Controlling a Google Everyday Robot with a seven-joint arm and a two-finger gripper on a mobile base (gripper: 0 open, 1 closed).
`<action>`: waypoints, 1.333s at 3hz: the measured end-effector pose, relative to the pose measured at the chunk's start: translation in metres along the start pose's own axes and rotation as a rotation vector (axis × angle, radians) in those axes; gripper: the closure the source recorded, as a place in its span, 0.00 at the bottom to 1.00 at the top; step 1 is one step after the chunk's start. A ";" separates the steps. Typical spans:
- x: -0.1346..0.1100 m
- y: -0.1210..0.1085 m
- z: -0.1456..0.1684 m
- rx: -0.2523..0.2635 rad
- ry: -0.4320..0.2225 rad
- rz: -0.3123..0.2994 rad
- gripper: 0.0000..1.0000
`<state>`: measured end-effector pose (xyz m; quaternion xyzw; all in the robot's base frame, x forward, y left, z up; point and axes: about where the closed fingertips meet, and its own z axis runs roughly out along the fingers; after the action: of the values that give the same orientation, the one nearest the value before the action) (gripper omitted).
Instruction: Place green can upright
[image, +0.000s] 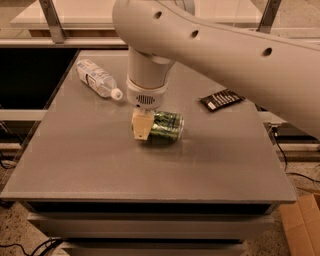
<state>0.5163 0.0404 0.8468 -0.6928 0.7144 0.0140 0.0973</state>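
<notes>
The green can (169, 127) lies on its side near the middle of the grey table (100, 165), its long axis running left to right. My gripper (145, 130) hangs straight down from the big white arm (210, 45) and sits low over the can's left end, covering part of it. The can rests on the table top.
A clear plastic bottle with a white cap (97, 78) lies on its side at the back left. A dark flat packet (222, 99) lies at the back right. A cardboard box (302, 225) stands on the floor at the lower right. Metal frame legs stand behind the table.
</notes>
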 end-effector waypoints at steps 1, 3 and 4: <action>-0.008 -0.005 -0.018 0.009 -0.039 -0.023 0.88; -0.026 -0.011 -0.066 0.008 -0.293 -0.038 1.00; -0.039 0.000 -0.089 -0.014 -0.452 -0.041 1.00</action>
<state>0.5062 0.0647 0.9397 -0.6872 0.6601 0.1719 0.2502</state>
